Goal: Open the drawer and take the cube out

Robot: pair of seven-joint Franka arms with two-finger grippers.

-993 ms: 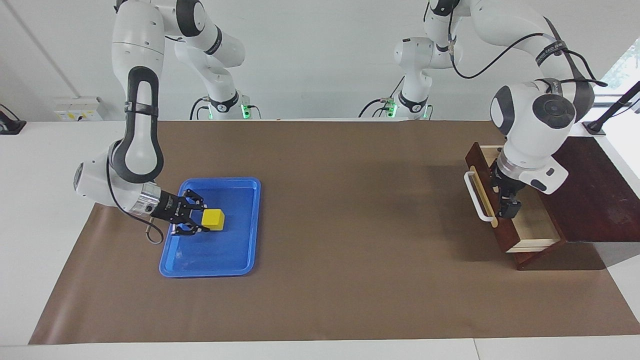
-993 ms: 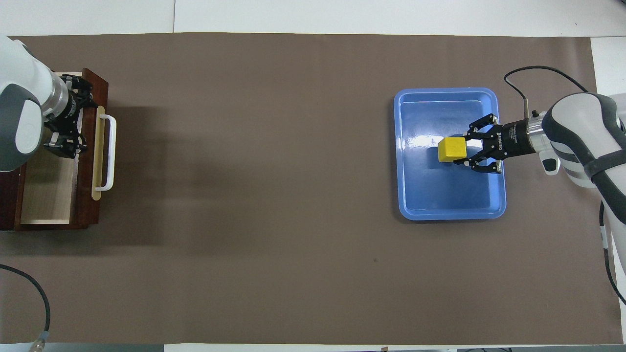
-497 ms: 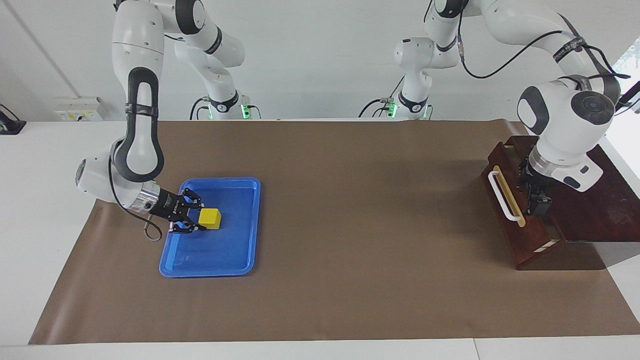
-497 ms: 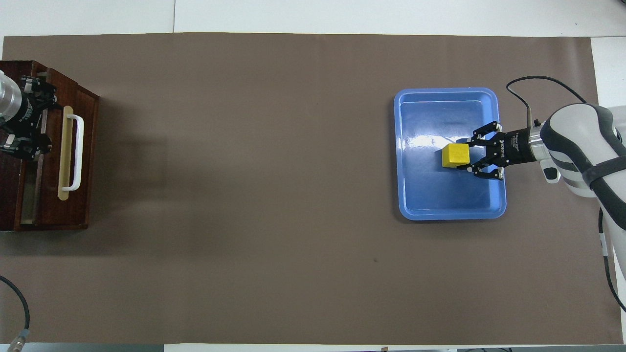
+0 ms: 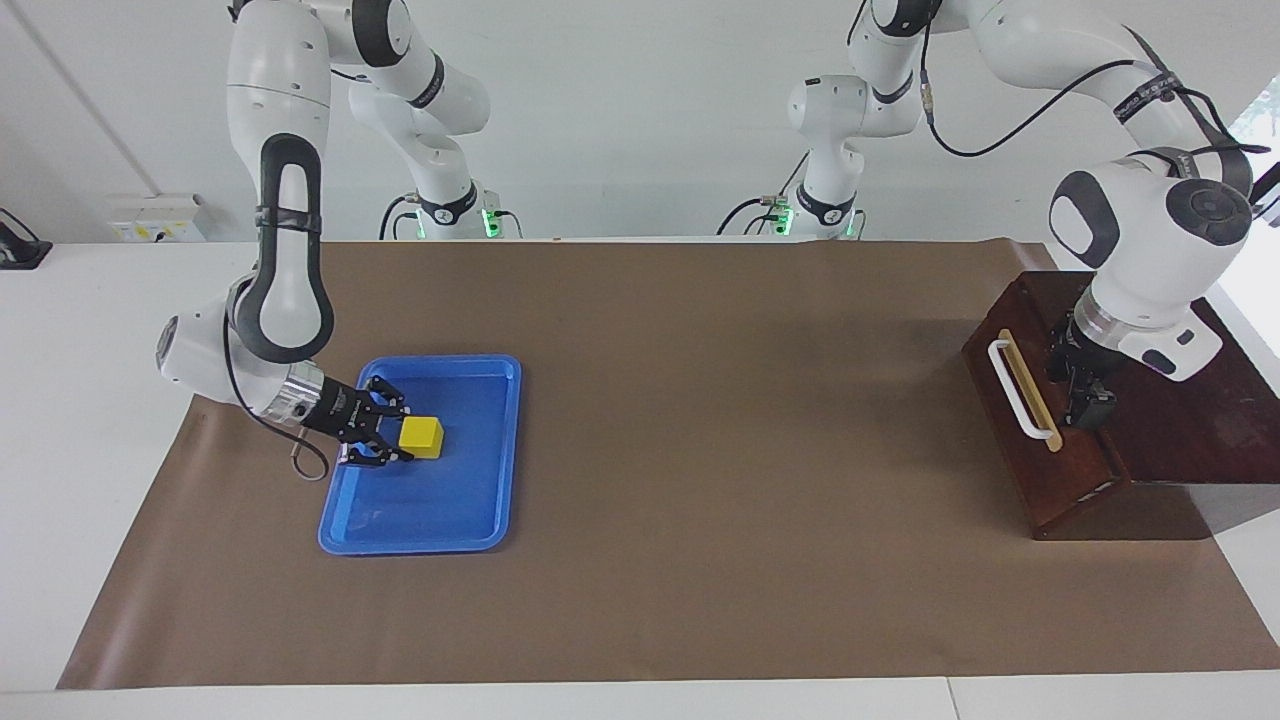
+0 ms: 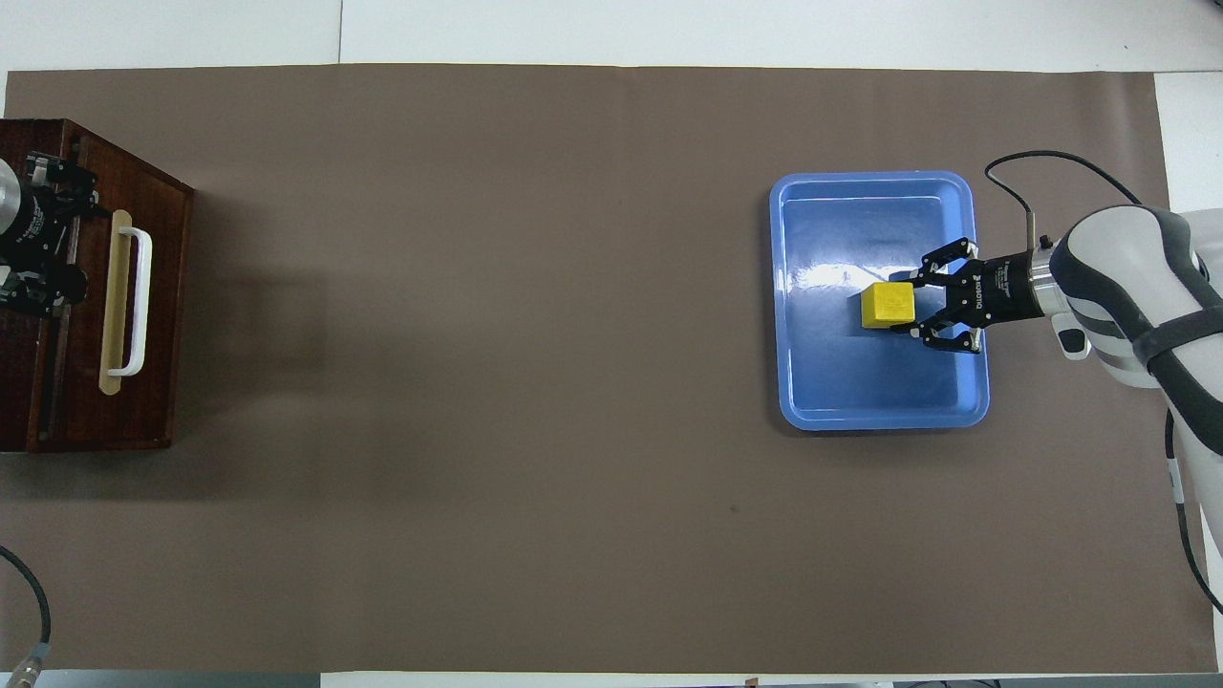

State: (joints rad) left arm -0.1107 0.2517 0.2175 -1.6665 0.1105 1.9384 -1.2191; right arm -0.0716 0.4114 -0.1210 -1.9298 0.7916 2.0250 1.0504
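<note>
Drawer (image 5: 1030, 420) now shut; cube (image 5: 421, 436) lower in tray (image 5: 420, 525).

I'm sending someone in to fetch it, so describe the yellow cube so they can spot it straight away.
Find the flat blue tray at the right arm's end of the brown-covered table. In it sits the cube, at the tips of the right gripper. It is the only bright-yellow thing there, small and plain.

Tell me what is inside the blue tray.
The yellow cube sits in the blue tray, with the right tool at it. The rest of the tray floor shows bare blue. The spot beneath the cube is covered.
</note>
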